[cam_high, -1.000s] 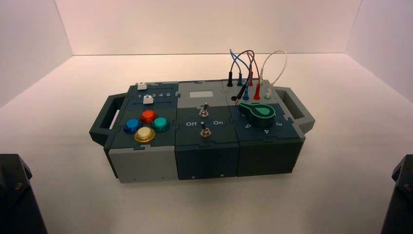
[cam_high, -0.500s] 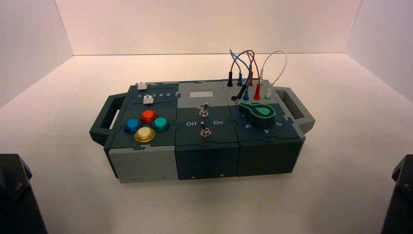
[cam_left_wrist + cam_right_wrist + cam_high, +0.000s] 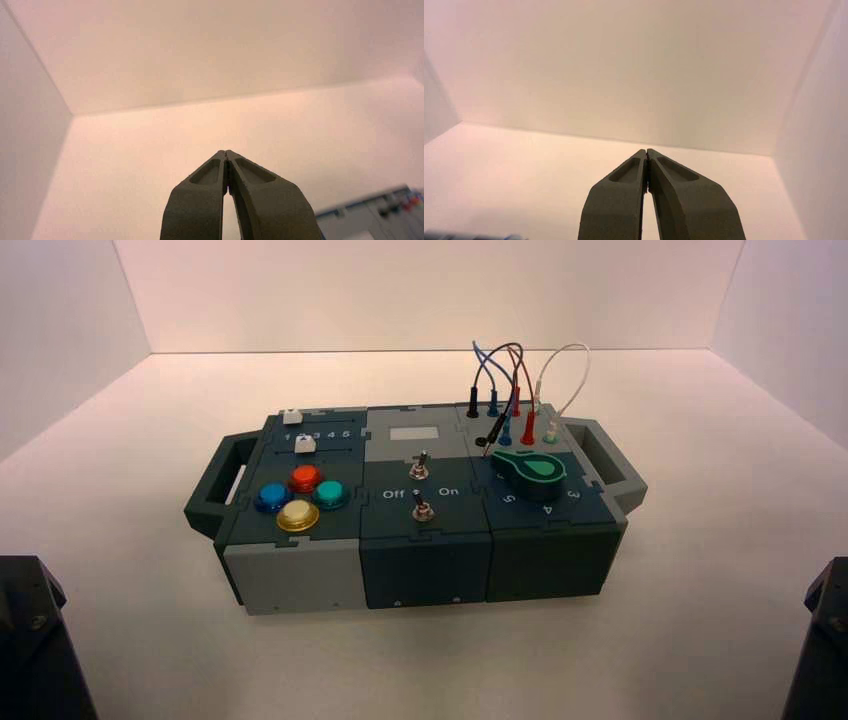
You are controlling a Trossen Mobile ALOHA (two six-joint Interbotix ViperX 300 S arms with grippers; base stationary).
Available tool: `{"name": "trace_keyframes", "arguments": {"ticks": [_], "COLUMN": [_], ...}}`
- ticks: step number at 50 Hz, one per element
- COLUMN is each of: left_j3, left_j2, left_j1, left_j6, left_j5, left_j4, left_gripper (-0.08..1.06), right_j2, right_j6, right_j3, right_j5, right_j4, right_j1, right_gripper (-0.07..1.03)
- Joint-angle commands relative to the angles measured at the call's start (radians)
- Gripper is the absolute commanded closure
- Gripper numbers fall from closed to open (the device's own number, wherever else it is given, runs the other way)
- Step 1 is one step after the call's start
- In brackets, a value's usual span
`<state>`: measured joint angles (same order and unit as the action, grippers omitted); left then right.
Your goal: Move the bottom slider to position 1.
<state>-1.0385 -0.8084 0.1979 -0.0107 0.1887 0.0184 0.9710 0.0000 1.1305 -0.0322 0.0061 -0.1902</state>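
The box (image 3: 300,575) stands in the middle of the white table in the high view. On its left rear panel sits the bottom slider (image 3: 305,445), a small white knob just below a printed row of numerals (image 3: 332,434). Its smaller-looking twin (image 3: 292,417) is behind it. Position 1 lies at the row's left end and can be made out. My left arm (image 3: 30,640) is moving above the table, far from the box, and its gripper (image 3: 226,154) is shut on nothing. My right arm (image 3: 825,635) is moving above the table, its gripper (image 3: 646,151) shut and empty.
In front of the sliders are orange (image 3: 304,478), blue (image 3: 270,496), teal (image 3: 329,494) and yellow (image 3: 297,515) buttons. Two toggle switches (image 3: 421,487) occupy the middle panel. A green knob (image 3: 532,469) and plugged wires (image 3: 512,390) are on the right. Handles (image 3: 212,490) stick out at both ends.
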Motion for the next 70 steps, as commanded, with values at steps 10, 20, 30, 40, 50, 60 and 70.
{"name": "trace_keyframes", "arguments": {"ticks": [10,20,30,40,50,60,70], "left_j3": [0.156,0.201,0.156,0.121,0.094,0.094,0.091], "left_j2": [0.152,0.216,0.201,0.199,0.195,0.187,0.186], "left_j1": [0.153,0.164,0.164,0.164,0.164,0.164,0.164], "left_j6": [0.0,-0.002,-0.002,-0.002,0.0,0.0,0.0], "left_j5": [0.383,0.572,0.574,0.557,0.535,0.523,0.522], "left_j4": [0.028,0.028,0.028,0.026,0.029,0.029,0.029], "left_gripper": [1.01,1.01,1.01,1.01,1.01,1.01,1.01], "right_j2": [-0.103,-0.245,-0.391,-0.514,-0.67,-0.848,-0.974], "right_j6": [0.008,0.008,0.008,0.008,0.006,0.002,-0.003], "right_j3": [-0.107,-0.178,-0.253,-0.324,-0.405,-0.497,-0.563], "right_j5": [-0.241,-0.334,-0.373,-0.397,-0.425,-0.449,-0.479], "right_j4": [0.074,0.12,0.245,0.327,0.41,0.497,0.543], "right_j1": [-0.167,-0.285,-0.382,-0.451,-0.528,-0.575,-0.601], "right_gripper": [0.99,0.99,0.99,0.99,0.99,0.99,0.98]}}
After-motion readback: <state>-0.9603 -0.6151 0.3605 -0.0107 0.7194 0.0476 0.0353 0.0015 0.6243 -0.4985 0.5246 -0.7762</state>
